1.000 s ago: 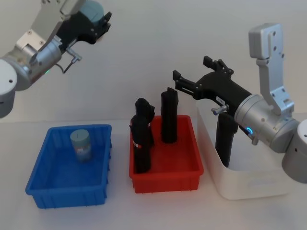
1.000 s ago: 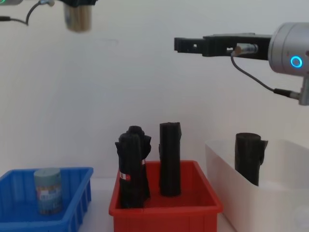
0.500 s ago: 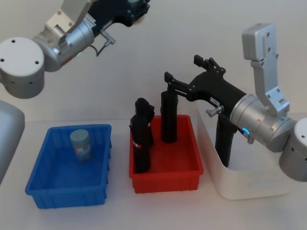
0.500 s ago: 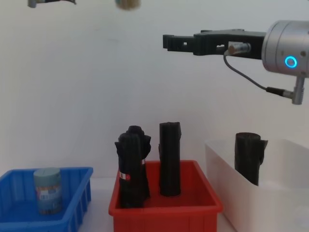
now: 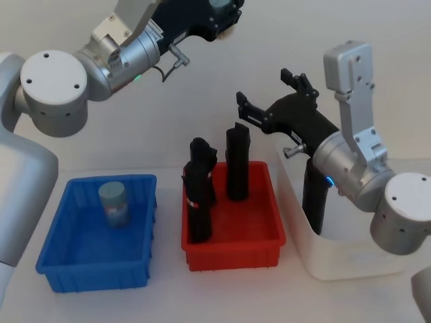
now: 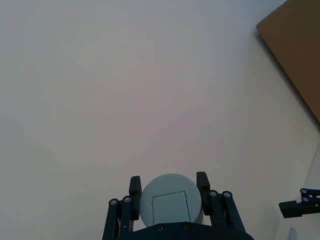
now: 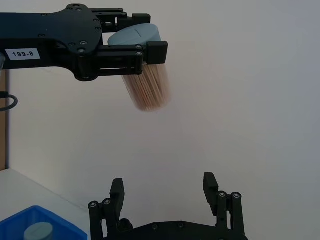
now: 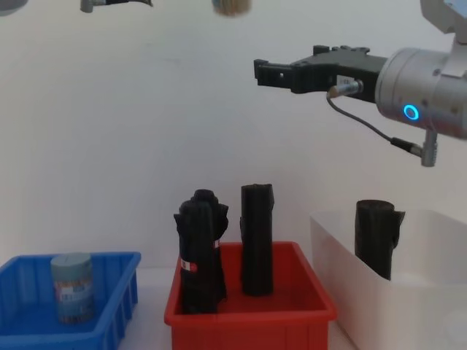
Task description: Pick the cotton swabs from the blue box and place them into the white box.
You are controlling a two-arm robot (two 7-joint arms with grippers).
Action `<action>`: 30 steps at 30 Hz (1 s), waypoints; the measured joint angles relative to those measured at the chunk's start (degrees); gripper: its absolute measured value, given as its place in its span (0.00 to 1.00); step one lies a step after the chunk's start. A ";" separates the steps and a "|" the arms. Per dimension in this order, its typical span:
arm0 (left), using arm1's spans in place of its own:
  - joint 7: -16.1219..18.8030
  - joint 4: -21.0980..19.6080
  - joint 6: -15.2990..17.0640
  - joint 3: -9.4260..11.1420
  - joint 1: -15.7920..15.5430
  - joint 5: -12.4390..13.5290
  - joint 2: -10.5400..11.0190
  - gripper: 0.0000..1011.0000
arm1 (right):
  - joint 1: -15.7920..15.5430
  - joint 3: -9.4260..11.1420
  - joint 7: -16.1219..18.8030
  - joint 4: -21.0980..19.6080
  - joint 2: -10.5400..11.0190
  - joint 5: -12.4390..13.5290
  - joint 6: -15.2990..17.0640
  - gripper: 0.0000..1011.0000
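Flanking the cotton swabs [image 6: 171, 202], the left gripper [image 6: 168, 179] fingers [image 6: 202, 181] clamp them.

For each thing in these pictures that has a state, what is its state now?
left gripper: shut on a cotton swab tub, high up.
right gripper: open, empty, high up.
second cotton swab tub: upright in the blue box, lid on.
red tray: holds three upright black rolls.
white box: holds one black roll.

A white sticker [image 7: 21, 54] is showing "199-8" on the black body of the left gripper [image 7: 141, 37]. The label on the tub [image 8: 72, 295] in the blue box [image 8: 125, 290] is showing nothing legible.
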 joint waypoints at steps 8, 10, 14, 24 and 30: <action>-0.07 -0.79 1.15 0.55 0.53 -0.40 -0.14 0.68 | 0.76 -0.69 -3.09 2.36 -1.06 -2.55 -3.84 0.99; -0.17 -0.89 1.33 0.74 0.64 -0.60 -0.23 0.68 | 0.93 -0.85 -3.70 2.84 -1.31 -3.13 -4.77 0.99; -0.57 -0.80 1.45 1.08 0.75 -1.07 -0.49 0.68 | 1.12 -1.14 -4.67 3.45 -1.68 -3.91 -6.20 0.99; -2.04 0.48 1.49 2.10 0.75 -2.27 -1.37 0.68 | 1.42 -1.56 -6.02 4.01 -2.35 -4.72 -7.82 0.99; -2.97 1.00 1.72 2.59 0.73 -2.79 -1.72 0.68 | 1.67 -1.71 -6.54 4.28 -2.68 -5.02 -8.39 0.99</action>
